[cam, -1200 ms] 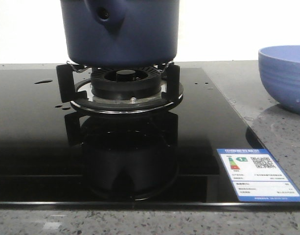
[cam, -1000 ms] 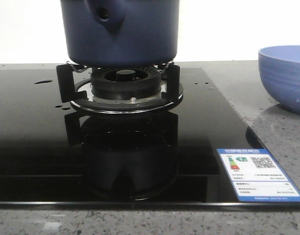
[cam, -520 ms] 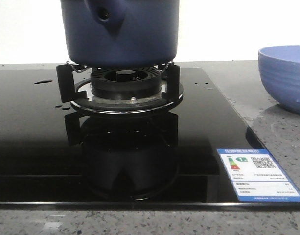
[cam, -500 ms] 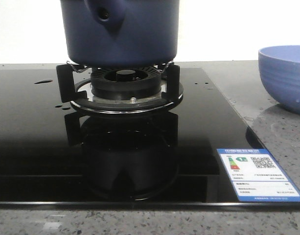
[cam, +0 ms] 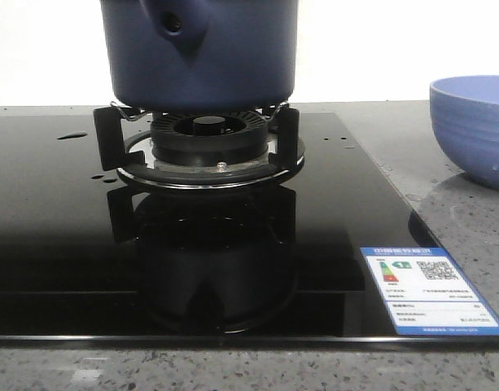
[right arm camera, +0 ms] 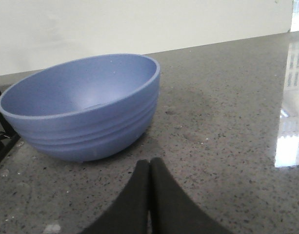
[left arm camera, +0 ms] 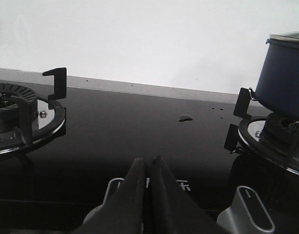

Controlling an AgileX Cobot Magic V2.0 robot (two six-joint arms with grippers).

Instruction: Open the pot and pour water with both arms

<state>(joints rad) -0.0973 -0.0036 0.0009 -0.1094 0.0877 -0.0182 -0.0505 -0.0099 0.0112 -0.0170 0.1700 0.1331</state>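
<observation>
One pot (cam: 200,53) is in view, with one side socket (cam: 177,24) bearing a single round hole. Two burners show: one (cam: 204,142) under the pot and a second (left arm camera: 20,117) seen only from the left wrist. There is one blue bowl (right arm camera: 81,107), one label sticker (cam: 432,289), and two stove knobs (left arm camera: 249,219). One larger puddle of water (left arm camera: 185,117) lies on the glass, plus several small drops too tiny to count. Two hands appear, the left hand (left arm camera: 148,168) and the right hand (right arm camera: 149,168), each with two fingers pressed together.

You get even, bright lighting against a blown-out white wall. The glossy black cooktop (cam: 54,212) mirrors the burner (cam: 202,147). Window glare streaks the counter (right arm camera: 288,136). Near fingertips look soft; front view sharp.
</observation>
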